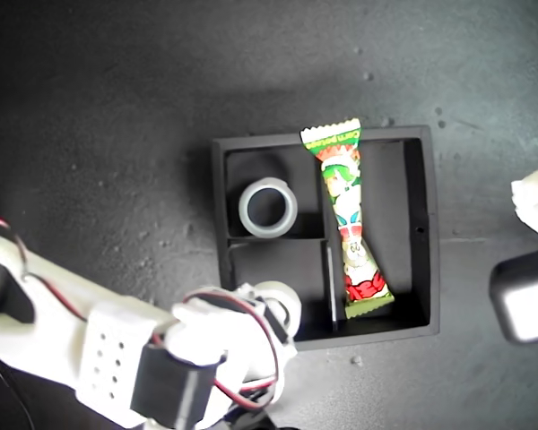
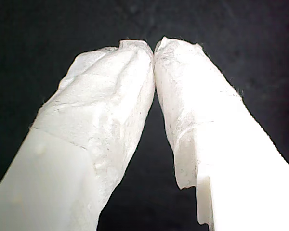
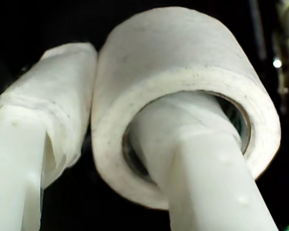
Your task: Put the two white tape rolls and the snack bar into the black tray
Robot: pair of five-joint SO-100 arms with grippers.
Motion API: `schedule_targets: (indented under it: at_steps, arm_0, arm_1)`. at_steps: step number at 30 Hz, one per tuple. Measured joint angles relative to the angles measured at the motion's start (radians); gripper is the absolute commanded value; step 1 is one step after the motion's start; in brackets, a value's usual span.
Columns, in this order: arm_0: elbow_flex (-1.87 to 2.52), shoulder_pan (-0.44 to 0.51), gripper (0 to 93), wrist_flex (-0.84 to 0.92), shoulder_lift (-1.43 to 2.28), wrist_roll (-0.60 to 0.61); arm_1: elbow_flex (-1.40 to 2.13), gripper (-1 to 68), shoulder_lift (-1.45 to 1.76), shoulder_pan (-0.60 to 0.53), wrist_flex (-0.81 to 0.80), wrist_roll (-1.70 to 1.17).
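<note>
My second gripper (image 3: 94, 120) clamps a white tape roll (image 3: 183, 82) by its wall above the black tray (image 1: 430, 224), where another tape roll (image 1: 267, 208) and the snack bar (image 1: 348, 224) lie, my first gripper (image 2: 154, 48) pinched empty.

The exterior view looks straight down from above on the dark matte table (image 1: 117, 107) and the square black divided tray (image 1: 432, 233). Each wrist view looks along its own claw from very close. The second wrist view shares with the exterior view a white ring-shaped tape roll (image 3: 183, 91) (image 1: 282, 300).
</note>
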Motion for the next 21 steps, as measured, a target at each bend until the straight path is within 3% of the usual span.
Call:
schedule_targets:
  at_steps: [4, 9, 14, 21]
  arm_0:
    - [0.014, 0.009, 21.4, 0.008, 0.002, -0.035]
    - [0.061, 0.028, 19.9, 0.008, 0.014, -0.066]
    - [0.193, 0.032, 1.0, 0.008, 0.092, -0.1]
    - [0.776, -0.055, 0.1, 0.008, 0.658, -0.161]
  arm_1:
    - [0.023, -0.5, 0.021, -0.002, 0.0, 0.006]
    - [0.063, -0.5, 0.061, -0.008, 0.0, 0.006]
    - [0.156, -0.5, 0.156, -0.014, -0.008, 0.009]
    - [0.67, -0.5, 0.629, 0.02, -0.213, 0.084]
